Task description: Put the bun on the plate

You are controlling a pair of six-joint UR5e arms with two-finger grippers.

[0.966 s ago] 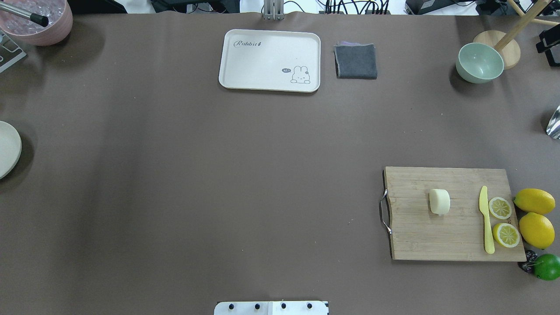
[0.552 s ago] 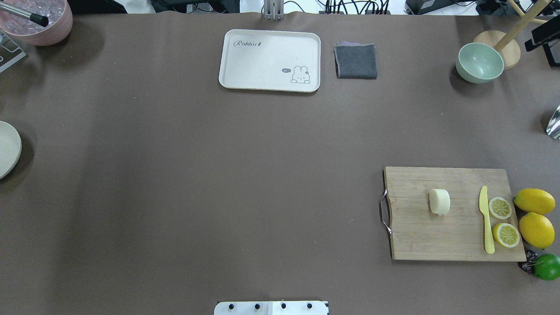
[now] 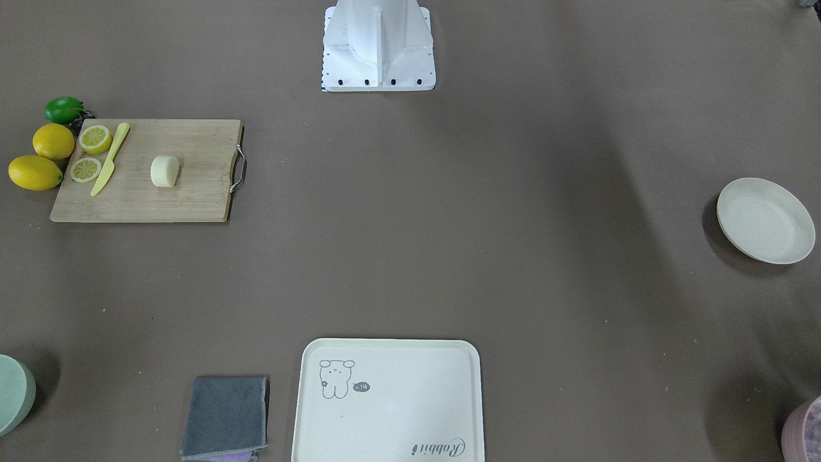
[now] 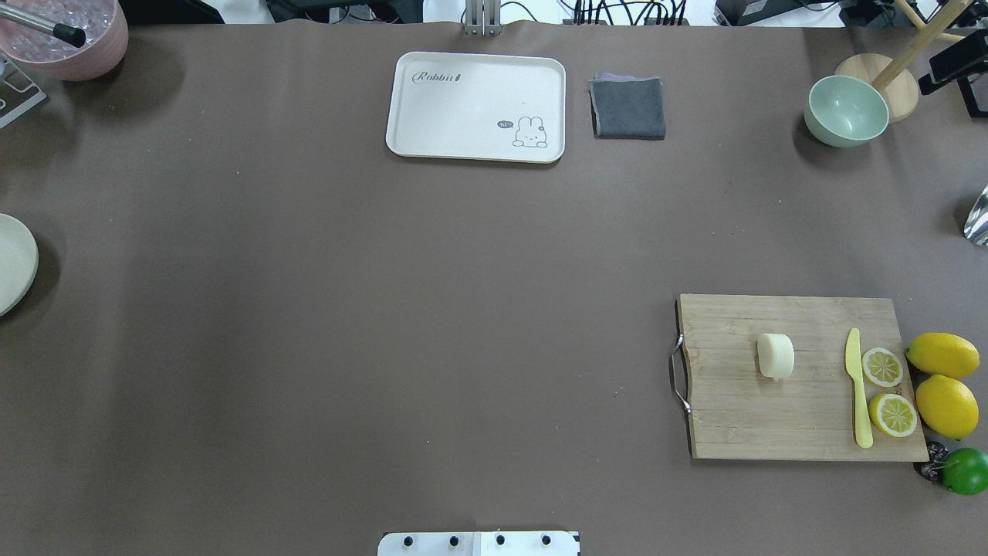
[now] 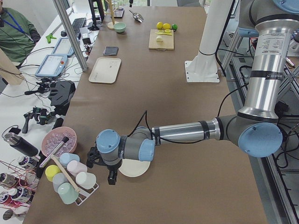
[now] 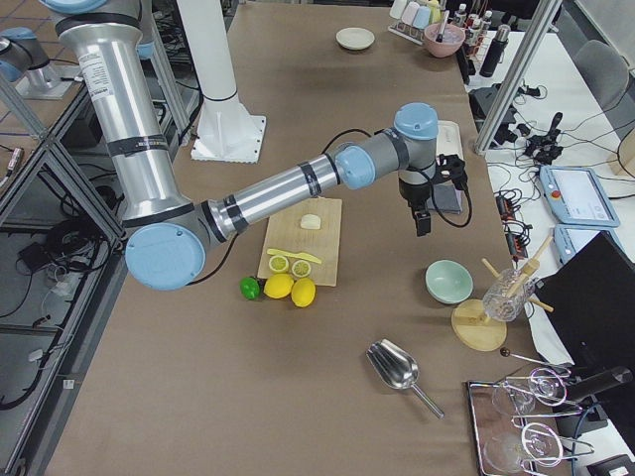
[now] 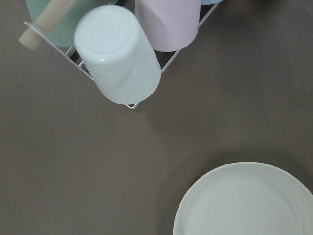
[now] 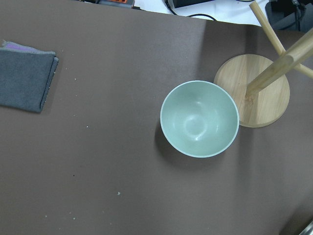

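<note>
The bun (image 4: 775, 355) lies on its side in the middle of a wooden cutting board (image 4: 741, 417) at the right of the table, also seen in the front-facing view (image 3: 164, 171). The off-white plate (image 3: 764, 220) sits bare at the far left edge (image 4: 11, 262). My left gripper (image 5: 111, 178) hangs just beside the plate (image 5: 134, 168), near the cup rack; I cannot tell whether it is open or shut. My right gripper (image 6: 422, 226) hovers over the far right of the table near a green bowl, well away from the bun; I cannot tell its state.
On the board lie a yellow knife (image 4: 857, 386) and two lemon halves (image 4: 882, 367); whole lemons (image 4: 942, 355) and a lime (image 4: 965, 469) sit beside it. A cream tray (image 4: 476, 106), grey cloth (image 4: 628, 108), green bowl (image 4: 847, 110) and cup rack (image 7: 122, 54) stand around the edges.
The dark part of my right gripper at the top right corner of the overhead view has shifted slightly left. Bun and plate have not moved.
</note>
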